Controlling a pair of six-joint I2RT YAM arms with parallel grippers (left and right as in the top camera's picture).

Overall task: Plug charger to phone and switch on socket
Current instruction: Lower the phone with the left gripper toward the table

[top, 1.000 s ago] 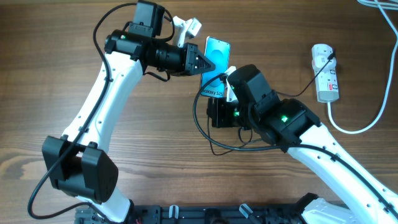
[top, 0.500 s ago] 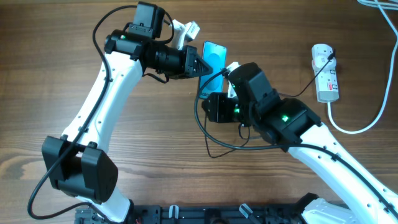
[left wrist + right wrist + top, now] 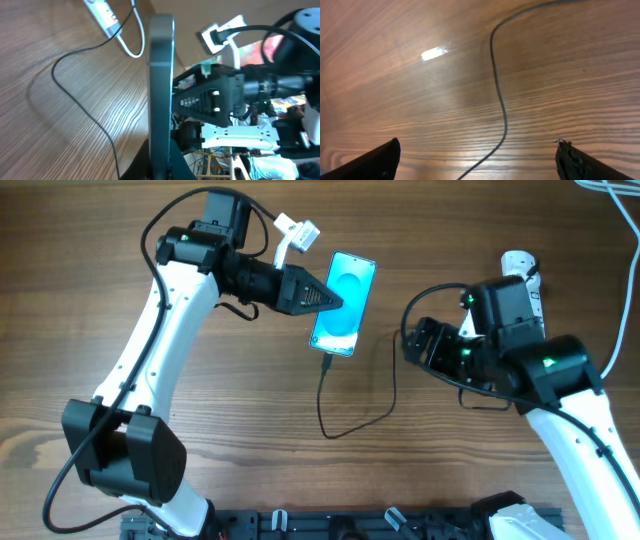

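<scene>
Up near the middle of the table (image 3: 250, 430), the phone (image 3: 347, 295) shows its lit cyan screen, pinched at its left edge by the left gripper (image 3: 330, 300), which is closed tight on it. From the phone's lower end the charger (image 3: 322, 405) drops, loops and swings right. Over there the right gripper (image 3: 477, 150) hangs above the cable, fingers spread wide, nothing between them. Beyond that arm, the socket (image 3: 518, 262) lies at the far right, partly hidden.

The right gripper (image 3: 477, 161) has pulled off the phone (image 3: 342, 302) and swung toward the socket (image 3: 518, 262), jaws apart. The phone is now uncovered, the charger (image 3: 325, 395) trailing from its lower end.
</scene>
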